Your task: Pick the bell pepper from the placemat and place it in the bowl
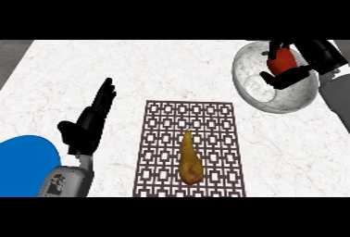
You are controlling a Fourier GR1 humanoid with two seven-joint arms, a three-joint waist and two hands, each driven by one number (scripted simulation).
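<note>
The red bell pepper is over the inside of the white bowl at the counter's far right corner, with the right hand curled round it. The patterned placemat lies mid-counter at the near edge, carrying a yellow-brown tapered pear. The left hand rests open near the left edge, beside a blue plate

Counter: white stone-look top with faint veining, smooth, low sheen. Placemat: dark brown openwork lattice, matt; material cannot be told. Bowl: white-grey marbled wall, smooth, glossy. Bell pepper: red skin, smooth, slight shine. Tapered pear: yellow-brown, mottled, rough-looking, dull. Left hand and right hand: black, matt, plastic-like. Left forearm: grey, smooth, hard casing. Blue disc: plain, even, matt.
</note>
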